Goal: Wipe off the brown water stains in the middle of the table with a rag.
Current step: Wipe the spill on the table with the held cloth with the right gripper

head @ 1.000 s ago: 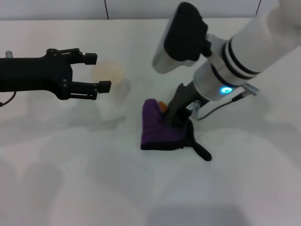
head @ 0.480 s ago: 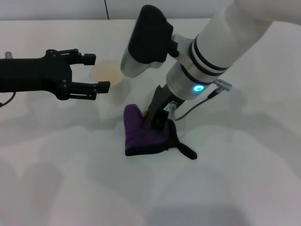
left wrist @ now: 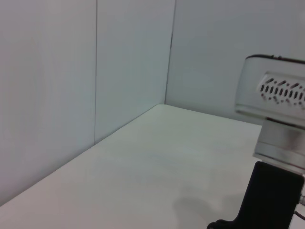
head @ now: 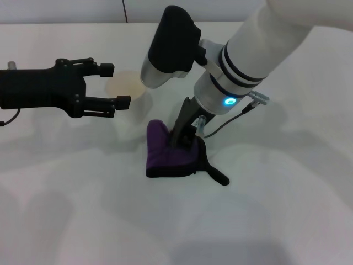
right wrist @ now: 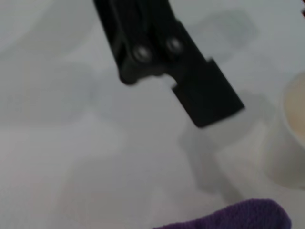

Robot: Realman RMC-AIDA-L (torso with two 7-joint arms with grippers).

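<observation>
Centrally in the head view, the right gripper (head: 185,138) is holding up the rag (head: 168,154), its jaws clenched on the purple cloth near its upper right edge. The rag hangs bunched above the white tabletop (head: 276,210) just below the frame's centre, its black strap-like tail trailing toward the lower right. No brown stain shows around it. At middle left, the left gripper (head: 113,85) hovers with jaws released, its fingertips just beside a translucent white cup (head: 129,88) standing above and left of the rag. The right wrist view catches a purple edge of the rag (right wrist: 233,217) at the bottom.
</observation>
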